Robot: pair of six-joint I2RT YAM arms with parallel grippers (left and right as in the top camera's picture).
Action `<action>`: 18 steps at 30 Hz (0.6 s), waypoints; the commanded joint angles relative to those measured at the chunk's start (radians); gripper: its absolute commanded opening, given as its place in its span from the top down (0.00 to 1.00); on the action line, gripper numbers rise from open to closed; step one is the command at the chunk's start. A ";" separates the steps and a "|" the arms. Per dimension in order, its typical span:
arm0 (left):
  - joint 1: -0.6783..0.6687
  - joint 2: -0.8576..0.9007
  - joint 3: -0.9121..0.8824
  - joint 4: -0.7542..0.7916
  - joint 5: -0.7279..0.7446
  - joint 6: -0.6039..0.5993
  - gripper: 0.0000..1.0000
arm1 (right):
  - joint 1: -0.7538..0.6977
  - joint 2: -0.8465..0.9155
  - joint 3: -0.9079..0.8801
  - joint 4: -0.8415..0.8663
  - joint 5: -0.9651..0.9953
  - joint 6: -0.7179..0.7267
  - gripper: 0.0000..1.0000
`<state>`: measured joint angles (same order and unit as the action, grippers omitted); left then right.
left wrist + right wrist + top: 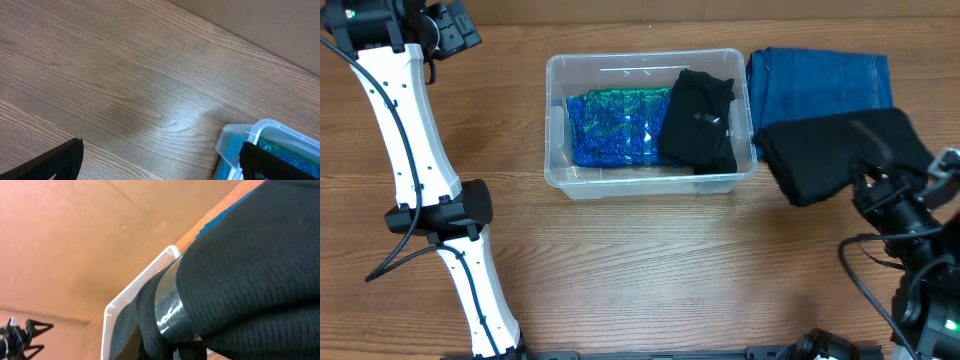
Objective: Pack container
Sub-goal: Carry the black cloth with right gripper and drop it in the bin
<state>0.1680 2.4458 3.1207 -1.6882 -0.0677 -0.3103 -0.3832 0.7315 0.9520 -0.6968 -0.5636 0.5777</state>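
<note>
When seen from overhead, placed the container mid-table, long axis left to right, part-filled, lying left of the right gripper, the arm nearer the black garment beside it. From the left wrist, showed the left gripper spread wide and empty by the container's corner. From the right wrist, showed only black fabric against the rim; it was clamped.

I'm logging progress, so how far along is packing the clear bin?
Partly done. A blue-green cloth and a black garment lie inside the container. In hand: the right gripper holds a second black garment beside it. Remaining: that garment and the blue denim under it are outside. The left gripper hangs open off to the side.
</note>
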 commanded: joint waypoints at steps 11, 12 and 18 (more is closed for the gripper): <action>0.002 -0.039 0.001 -0.001 -0.013 0.019 0.00 | 0.754 0.421 0.041 0.442 0.547 0.090 0.96; 0.002 -0.039 0.001 -0.001 -0.013 0.019 0.00 | 0.803 0.465 0.048 0.491 0.599 0.094 0.96; 0.002 -0.039 0.001 -0.001 -0.013 0.019 0.00 | 1.054 0.753 0.119 0.726 0.992 0.280 0.96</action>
<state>0.1680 2.4458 3.1207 -1.6905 -0.0681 -0.3103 0.6254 1.4273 1.0061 -0.0444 0.2214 0.7578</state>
